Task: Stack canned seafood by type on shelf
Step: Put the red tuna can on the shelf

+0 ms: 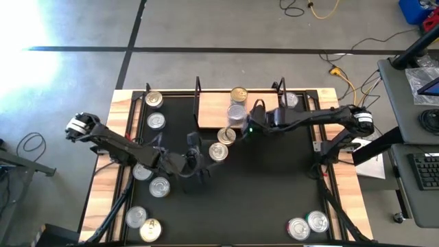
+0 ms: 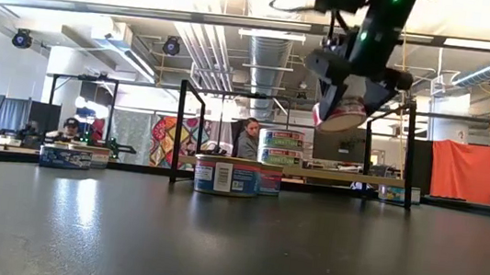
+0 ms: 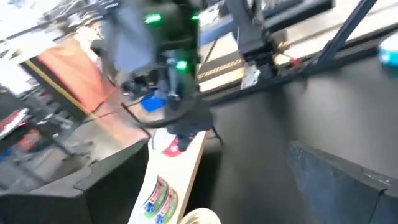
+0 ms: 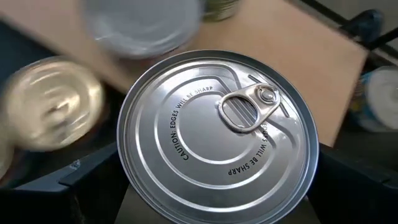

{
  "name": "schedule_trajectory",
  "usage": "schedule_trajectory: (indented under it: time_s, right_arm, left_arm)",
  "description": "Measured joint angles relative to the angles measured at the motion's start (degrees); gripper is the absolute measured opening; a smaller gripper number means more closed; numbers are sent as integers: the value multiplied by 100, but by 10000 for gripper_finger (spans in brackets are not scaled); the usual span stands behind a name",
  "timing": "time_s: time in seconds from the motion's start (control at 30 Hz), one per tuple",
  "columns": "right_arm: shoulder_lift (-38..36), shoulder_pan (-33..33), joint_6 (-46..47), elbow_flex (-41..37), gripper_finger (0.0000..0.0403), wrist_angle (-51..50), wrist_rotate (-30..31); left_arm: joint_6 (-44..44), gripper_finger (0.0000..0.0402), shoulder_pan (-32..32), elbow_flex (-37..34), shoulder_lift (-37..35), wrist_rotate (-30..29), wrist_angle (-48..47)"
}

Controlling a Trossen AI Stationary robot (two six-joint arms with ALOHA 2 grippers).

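Silver-lidded round metal tin (image 4: 217, 140) fills your right wrist view: the right hand (image 2: 345, 107) grips it between wide-set fingers, pull-tab lid facing the camera. In the low view that tin hangs tilted in the air, clear of the black counter (image 1: 267, 178), above the small light-wood shelf board with thin black wire posts (image 1: 212, 113). From above, you see the right hand reaching in from the right, over the shelf's near right corner.

On the shelf stand more tins: a gold-lidded one (image 1: 238, 94) at the back and a silver-lidded one (image 1: 236, 113) just in front of it; the low view shows labelled tins stacked two high there (image 2: 281, 147). Two gold-lidded tins (image 1: 227, 136) (image 1: 218, 151) sit on the counter just off the shelf's front edge.

Your left hand (image 1: 195, 175) hovers over the counter's middle, left of those two tins, fingers spread and holding nothing. Several silver-lidded tins (image 1: 156, 121) lie along the counter's left side, a gold-lidded tin (image 1: 150, 230) sits at the near left corner, and two silver ones (image 1: 309, 225) sit at the near right.
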Motion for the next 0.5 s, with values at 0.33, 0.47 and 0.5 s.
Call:
schedule_trajectory:
  time_s: [0.33,0.47,0.5]
  right_arm:
    - [-6,635,1327,-1366,398,1465,1682]
    - [-6,625,1332,-1921,398,2522,1963]
    - [-6,616,1270,-1994,398,2614,2013]
  left_arm:
    - [-775,367,1045,-1313,-867,1444,1172]
    - [-903,367,1415,-1068,-854,1756,773]
    - [-939,367,1538,-854,-799,1977,460]
